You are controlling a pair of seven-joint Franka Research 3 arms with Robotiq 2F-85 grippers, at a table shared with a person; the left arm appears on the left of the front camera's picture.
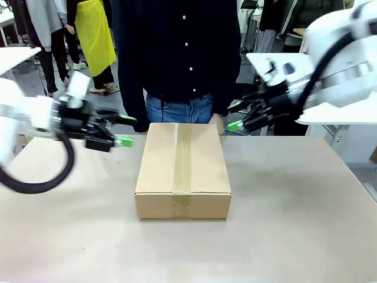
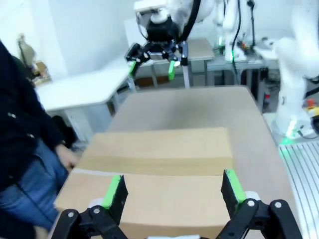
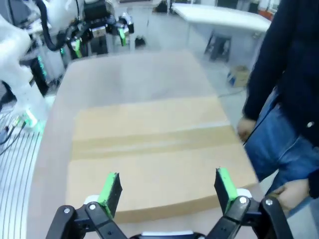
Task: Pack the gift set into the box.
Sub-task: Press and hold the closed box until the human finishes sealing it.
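The box (image 1: 182, 168) stands in the middle of the table with its top flaps down and a strip of tape along the seam; it also shows in the wrist views (image 2: 159, 164) (image 3: 154, 154). The gift set is out of view. My left gripper (image 1: 125, 130) hovers open just off the box's far left corner, its own camera looking over the lid between its green pads (image 2: 173, 189). My right gripper (image 1: 234, 116) hangs open off the far right corner, above the table, and its fingertips frame the lid (image 3: 168, 185). Each wrist camera sees the other gripper (image 2: 152, 68) (image 3: 98, 42) across the box.
A person (image 1: 177, 53) in a dark shirt and jeans stands right behind the box at the table's far edge, hands (image 3: 294, 191) low by the hips. Bare tabletop (image 1: 294, 224) lies in front of and beside the box. White side tables (image 1: 15, 56) stand farther back.
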